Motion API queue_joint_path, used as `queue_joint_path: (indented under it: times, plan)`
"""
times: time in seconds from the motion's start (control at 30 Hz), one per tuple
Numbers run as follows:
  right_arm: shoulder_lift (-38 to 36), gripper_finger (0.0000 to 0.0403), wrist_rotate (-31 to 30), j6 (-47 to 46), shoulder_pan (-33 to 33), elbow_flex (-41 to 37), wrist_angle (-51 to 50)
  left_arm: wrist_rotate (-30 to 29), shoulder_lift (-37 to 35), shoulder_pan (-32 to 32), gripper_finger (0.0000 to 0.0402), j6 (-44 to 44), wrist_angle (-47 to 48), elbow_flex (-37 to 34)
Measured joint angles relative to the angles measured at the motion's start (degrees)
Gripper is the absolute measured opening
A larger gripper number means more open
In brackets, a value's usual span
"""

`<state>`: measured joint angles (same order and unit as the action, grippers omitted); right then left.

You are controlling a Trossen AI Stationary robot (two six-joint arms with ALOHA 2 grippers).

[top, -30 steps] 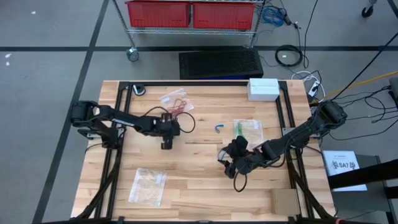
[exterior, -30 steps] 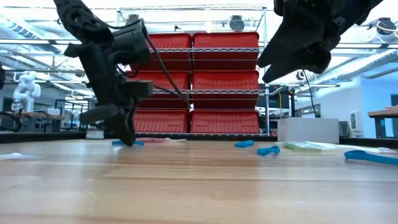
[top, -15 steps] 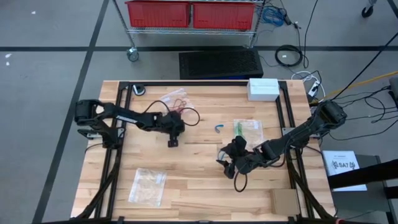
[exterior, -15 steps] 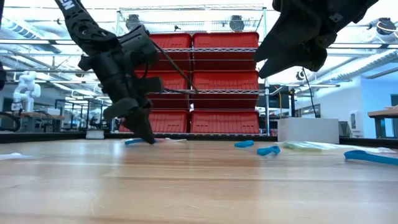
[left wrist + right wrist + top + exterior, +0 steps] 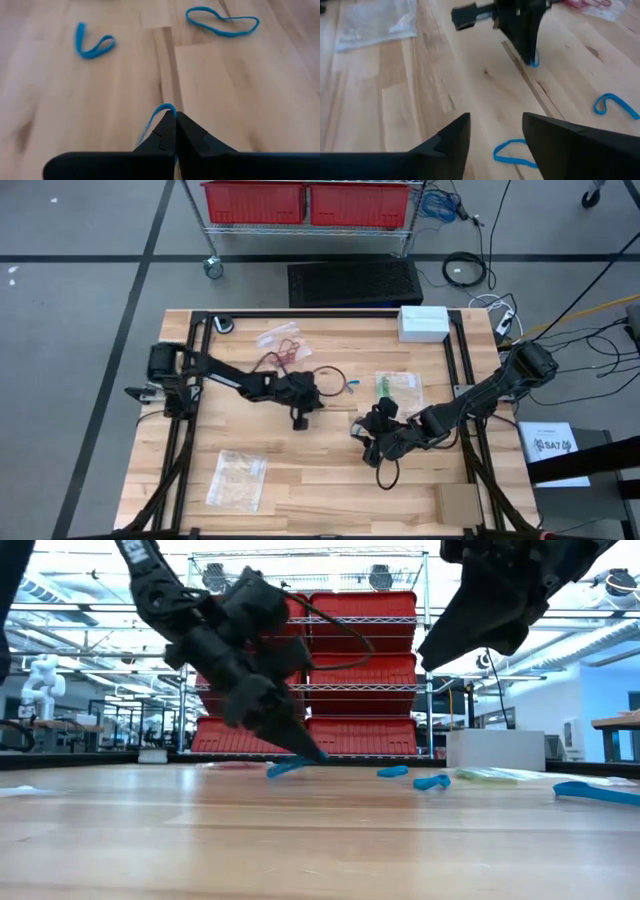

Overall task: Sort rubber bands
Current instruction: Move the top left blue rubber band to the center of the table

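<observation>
My left gripper (image 5: 299, 422) (image 5: 308, 753) stands at mid table, slanting down, shut on a blue rubber band (image 5: 161, 113). Other blue bands lie flat on the wood beyond it (image 5: 93, 43) (image 5: 223, 23). My right gripper (image 5: 495, 131) (image 5: 368, 446) hovers open to the right of the left one, above another blue band (image 5: 512, 153), with nothing between its fingers. Red bands (image 5: 286, 346) lie on a clear bag at the far side. Green bands (image 5: 386, 387) lie in a bag at the right. My left gripper pinches a bend of the blue band (image 5: 165, 108) between its two fingertips. The fingers come slanting down from the table's left. The rest of the band (image 5: 284, 769) trails below the tips, down at the table top.
A clear bag (image 5: 237, 478) lies near the front left. A white box (image 5: 423, 322) stands at the far right. A loose blue band (image 5: 352, 387) lies between the two bags. Black frame rails (image 5: 186, 450) run along both sides. Bare wood lies at the front middle.
My left gripper has gone toward the table's right edge and tipped from pointing almost straight down to slanting forward. The blue band at its tips has gone along the table with it.
</observation>
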<state>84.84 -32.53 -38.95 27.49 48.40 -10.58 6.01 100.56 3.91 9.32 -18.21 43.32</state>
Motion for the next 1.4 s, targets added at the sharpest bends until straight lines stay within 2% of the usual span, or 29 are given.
queue_joint_path:
  times: [0.33, 0.57, 0.67, 0.77, 0.9, 1.1, 1.27, 1.4]
  plan:
    - [0.0, 0.0095, 0.0, 2.2, 0.0, 0.0, -2.0, 0.0, 13.4, -2.2, 0.0007, 0.5, -0.3, 15.0]
    - [0.0, 0.0012, -0.2, 2.7, 0.0, 0.0, -2.0, -0.1, 15.2, -2.1, 0.0011, 0.6, 1.9, 20.0]
    - [0.0, 0.0005, -0.3, 3.3, 0.0, 0.0, -2.0, -0.1, 15.0, -2.1, 0.0012, 0.6, 3.3, 21.5]
    - [0.0, 0.0007, -0.3, 3.7, 0.0, 0.0, -1.6, -0.1, 14.4, -2.2, 0.0019, 0.6, 9.5, 24.2]
    - [0.0, 0.0001, -0.1, 3.8, 0.0, 0.0, -1.6, -0.2, 10.8, -2.5, 0.003, 2.6, 23.4, 28.4]
    - [0.0, 0.0001, 2.6, 5.0, 0.0, 0.0, -1.7, -1.7, 2.1, -6.0, 0.0014, 3.1, 43.3, 30.7]
    - [0.0, 0.0001, 2.5, 5.8, 0.0, 0.0, -1.6, -10.6, -5.2, -11.2, 0.0006, 3.0, 56.5, 30.7]
    - [0.0, 0.0001, 2.3, 6.9, 0.0, 0.0, -1.4, -17.5, -9.7, -16.1, 0.0005, -0.7, 63.8, 30.7]
